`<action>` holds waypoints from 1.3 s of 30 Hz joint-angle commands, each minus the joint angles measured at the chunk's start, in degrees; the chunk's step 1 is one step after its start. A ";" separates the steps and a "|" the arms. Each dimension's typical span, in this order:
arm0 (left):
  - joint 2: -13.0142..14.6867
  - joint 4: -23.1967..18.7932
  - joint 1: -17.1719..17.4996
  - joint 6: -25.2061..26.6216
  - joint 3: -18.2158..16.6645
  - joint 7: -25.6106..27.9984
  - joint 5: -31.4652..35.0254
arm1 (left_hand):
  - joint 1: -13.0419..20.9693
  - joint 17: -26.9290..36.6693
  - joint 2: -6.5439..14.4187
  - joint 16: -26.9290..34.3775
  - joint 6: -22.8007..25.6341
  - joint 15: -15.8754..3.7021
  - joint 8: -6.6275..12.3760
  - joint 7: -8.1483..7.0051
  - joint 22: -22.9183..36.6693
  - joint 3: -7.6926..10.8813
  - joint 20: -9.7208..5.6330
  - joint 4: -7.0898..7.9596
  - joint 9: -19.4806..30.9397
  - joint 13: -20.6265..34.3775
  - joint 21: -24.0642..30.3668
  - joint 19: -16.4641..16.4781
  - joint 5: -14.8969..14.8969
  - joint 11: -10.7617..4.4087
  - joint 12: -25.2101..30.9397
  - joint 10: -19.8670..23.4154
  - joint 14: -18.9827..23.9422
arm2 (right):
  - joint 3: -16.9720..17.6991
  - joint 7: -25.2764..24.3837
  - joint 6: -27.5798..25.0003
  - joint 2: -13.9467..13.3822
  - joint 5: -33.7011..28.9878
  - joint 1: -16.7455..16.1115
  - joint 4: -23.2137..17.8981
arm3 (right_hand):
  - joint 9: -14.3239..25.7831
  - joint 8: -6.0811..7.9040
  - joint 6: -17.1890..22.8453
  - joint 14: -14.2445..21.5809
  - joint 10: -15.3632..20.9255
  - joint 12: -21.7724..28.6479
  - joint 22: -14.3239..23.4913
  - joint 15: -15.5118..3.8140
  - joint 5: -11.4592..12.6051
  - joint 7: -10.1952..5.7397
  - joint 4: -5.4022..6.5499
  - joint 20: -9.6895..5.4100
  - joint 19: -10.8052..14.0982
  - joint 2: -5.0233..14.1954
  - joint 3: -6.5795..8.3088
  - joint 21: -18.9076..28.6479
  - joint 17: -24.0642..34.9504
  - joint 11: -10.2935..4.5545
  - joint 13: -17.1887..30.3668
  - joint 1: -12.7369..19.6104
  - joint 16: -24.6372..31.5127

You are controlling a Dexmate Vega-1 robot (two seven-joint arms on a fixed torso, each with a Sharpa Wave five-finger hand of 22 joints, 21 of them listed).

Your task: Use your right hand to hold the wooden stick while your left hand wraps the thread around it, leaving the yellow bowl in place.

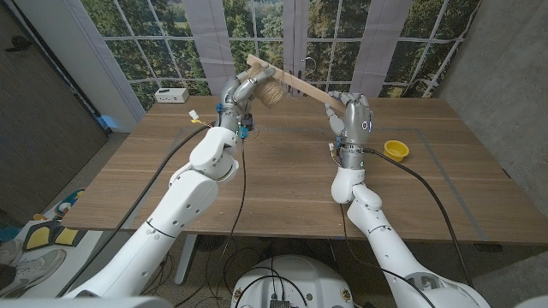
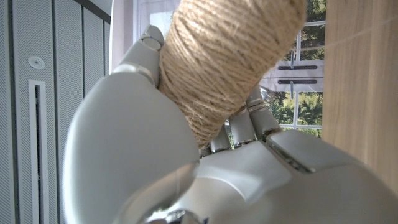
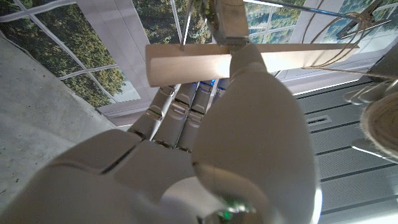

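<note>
My right hand (image 1: 354,115) is raised over the table and grips one end of a long flat wooden stick (image 1: 295,82), which slants up toward the left. My left hand (image 1: 242,92) is lifted beside the stick's far end and holds a spool of tan twine (image 1: 270,92). In the left wrist view the twine spool (image 2: 227,59) sits in that hand (image 2: 186,162) between its fingers. In the right wrist view the stick (image 3: 205,62) crosses above my right hand (image 3: 205,143), with loose loops of thread (image 3: 339,34) around its far part. A yellow bowl (image 1: 396,150) rests on the table right of my right hand.
A white box (image 1: 172,95) sits at the table's back left corner. Small connectors and cables (image 1: 199,120) lie near my left arm. Windows stand behind the wooden table (image 1: 282,188).
</note>
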 commanded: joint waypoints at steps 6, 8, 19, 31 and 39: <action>-3.46 6.42 3.31 -5.87 -2.17 0.21 -4.12 | 7.25 -0.05 9.82 0.39 6.08 -20.43 0.01 -0.59 0.31 8.13 -9.72 2.22 0.20 0.26 10.92 2.99 -0.22 -4.16 -0.23 4.44 17.59 | 3.00 0.01 4.29 2.42 7.23 0.27 -0.25 | 7.69 0.35 3.30 0.55 6.56 1.92 0.00 -5.06 0.36 -2.57 0.65 -5.26 -0.40 7.37 0.55 0.39 0.04 -2.75 8.59 6.21 -0.16; -4.13 7.05 3.54 -6.69 -2.57 0.65 -4.53 | 7.23 -0.04 9.84 0.41 6.07 -20.43 -0.01 -0.61 0.28 8.15 -9.70 2.24 0.20 0.30 10.86 2.94 -0.22 -4.00 -0.23 4.42 17.61 | 3.32 0.01 4.90 2.56 7.81 0.32 -0.18 | 7.74 0.38 3.34 0.55 6.69 1.95 0.00 -5.09 0.37 -2.51 0.65 -5.21 -0.37 7.34 0.55 0.40 0.02 -2.57 8.58 6.20 -0.17; -4.02 9.51 2.42 -5.90 -3.78 4.38 -2.42 | 7.17 -0.22 9.83 0.30 6.01 -20.43 -0.08 -0.59 0.27 8.16 -9.71 2.24 0.20 0.28 10.84 2.92 -0.22 -4.08 -0.33 4.40 17.52 | -1.96 0.01 6.34 -3.89 15.86 0.56 -0.82 | 7.86 0.33 3.20 0.58 6.60 1.89 -0.01 -5.07 0.44 -2.42 0.66 -5.35 -0.41 7.29 0.62 0.39 -0.07 -2.74 8.66 6.18 -0.21; -3.33 9.41 0.69 -2.11 -2.07 17.32 16.19 | 7.14 -0.52 9.87 0.06 5.89 -20.43 -0.16 -0.70 0.25 8.22 -9.72 2.24 0.19 0.07 10.77 2.86 -0.21 -4.19 -0.54 4.36 17.29 | -14.13 2.91 -0.17 -18.43 29.54 0.78 -7.31 | 7.83 0.12 3.02 0.54 6.46 1.81 0.03 -5.20 0.45 -2.55 0.46 -5.56 -0.46 7.19 0.65 0.42 0.09 -2.75 8.80 6.41 -0.09; -0.46 8.48 -1.18 3.24 0.71 18.48 27.80 | 7.07 -0.93 9.73 -0.31 5.87 -20.42 -0.22 -0.63 0.28 8.19 -9.72 2.21 0.14 -0.32 10.80 2.84 -0.22 -4.19 -0.84 4.32 16.98 | -17.78 11.71 -4.80 -26.39 36.25 -0.05 -14.05 | 7.86 0.04 2.97 0.36 6.34 1.68 0.04 -5.16 0.41 -2.61 0.47 -5.50 -0.43 7.23 0.63 0.48 0.19 -2.63 8.78 6.38 -0.08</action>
